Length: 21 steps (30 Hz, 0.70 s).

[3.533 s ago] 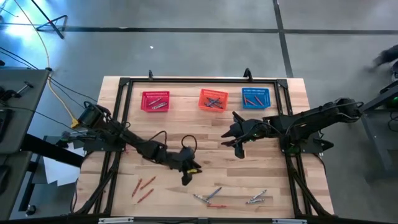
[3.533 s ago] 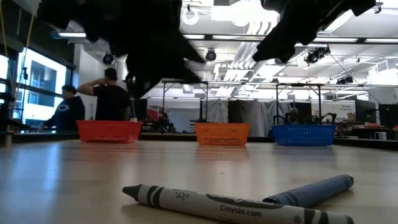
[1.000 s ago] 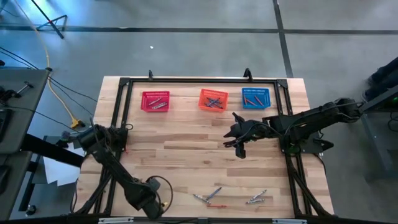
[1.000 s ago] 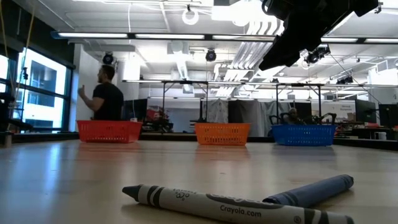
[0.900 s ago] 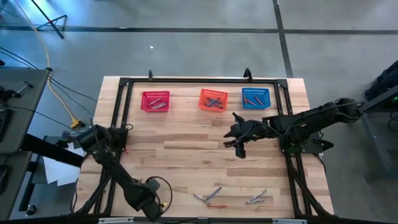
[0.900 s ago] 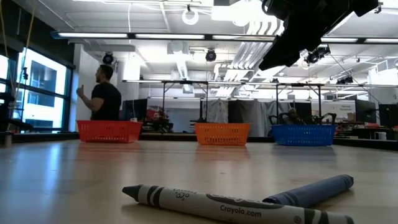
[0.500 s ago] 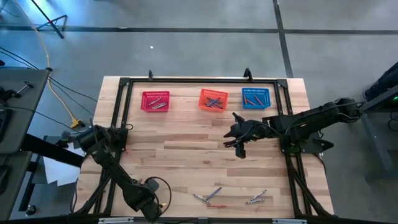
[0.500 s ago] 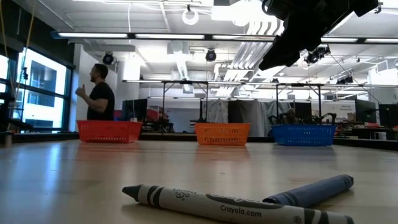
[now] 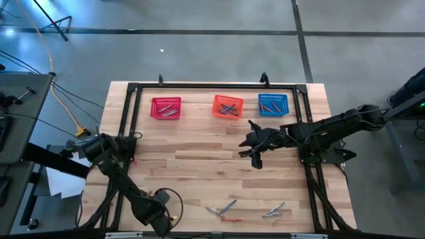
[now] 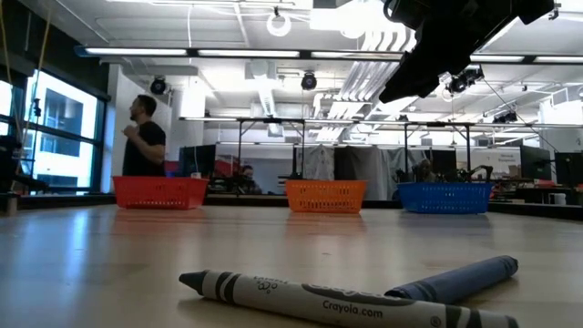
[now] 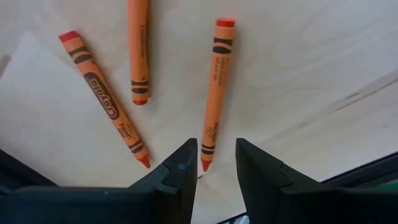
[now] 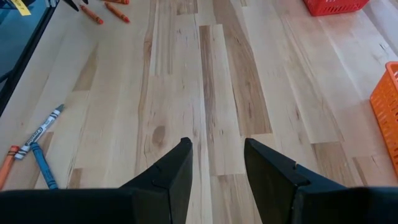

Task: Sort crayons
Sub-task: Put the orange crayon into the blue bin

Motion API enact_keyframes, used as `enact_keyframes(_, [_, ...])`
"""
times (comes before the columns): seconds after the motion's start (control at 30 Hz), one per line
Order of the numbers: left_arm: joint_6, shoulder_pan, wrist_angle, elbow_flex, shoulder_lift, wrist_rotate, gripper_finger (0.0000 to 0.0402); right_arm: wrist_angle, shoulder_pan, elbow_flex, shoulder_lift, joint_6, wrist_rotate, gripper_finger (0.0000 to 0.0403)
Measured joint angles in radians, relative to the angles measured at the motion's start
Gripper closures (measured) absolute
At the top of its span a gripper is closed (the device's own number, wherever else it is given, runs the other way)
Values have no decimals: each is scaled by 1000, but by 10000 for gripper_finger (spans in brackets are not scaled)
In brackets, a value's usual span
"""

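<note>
Left hand (image 11: 213,163): low over the counter (image 9: 199,143) at the lower left of the high view, fingers parted, the tip of one orange crayon (image 11: 213,93) between them; two more orange crayons (image 11: 104,98) lay just beside.
Right hand (image 9: 252,147): hung above the counter's middle right, fingers apart, holding nothing.
Loose crayons (image 9: 226,210): lower centre of the high view.
Baskets: red basket (image 9: 166,107), orange basket (image 9: 227,105) and blue basket (image 9: 273,103) along the top edge, crayons inside.
Person (image 10: 142,137): stood behind the red basket.
</note>
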Motion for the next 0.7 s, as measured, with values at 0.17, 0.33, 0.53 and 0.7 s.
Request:
enact_keyframes(0.17, [0,0,-22,0,0,-3,303,0,0,0,0,0,0,263])
enact_keyframes(0.33, [-1,0,-20,0,0,-20,303,0,0,0,0,0,0,263])
enact_keyframes(0.53, [-1,0,-20,0,0,-36,303,0,0,0,0,0,0,263])
enact_keyframes(0.7, [-2,0,-22,0,0,-59,303,0,0,0,0,0,0,263])
